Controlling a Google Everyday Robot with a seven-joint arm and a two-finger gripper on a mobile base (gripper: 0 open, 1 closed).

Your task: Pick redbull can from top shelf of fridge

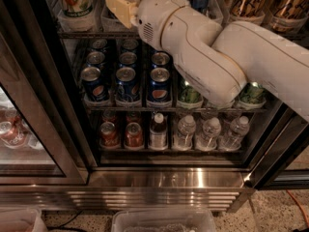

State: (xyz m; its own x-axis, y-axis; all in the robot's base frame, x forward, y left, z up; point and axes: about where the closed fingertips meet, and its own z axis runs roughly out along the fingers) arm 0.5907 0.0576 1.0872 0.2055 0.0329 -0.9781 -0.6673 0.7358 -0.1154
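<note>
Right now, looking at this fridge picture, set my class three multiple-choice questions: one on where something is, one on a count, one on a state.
1. Where is the gripper?
A) at the top shelf
B) at the steel base
C) on the floor

2. How many clear water bottles stand on the bottom shelf?
A) one
B) three
C) six

3. How do the Pepsi cans stand?
A) upright
B) on their sides
C) upside down

Answers:
1 A, it sits at the picture's top, above the upper rack.
2 B, three clear bottles stand side by side at the right.
3 A, their silver tops face up.
</note>
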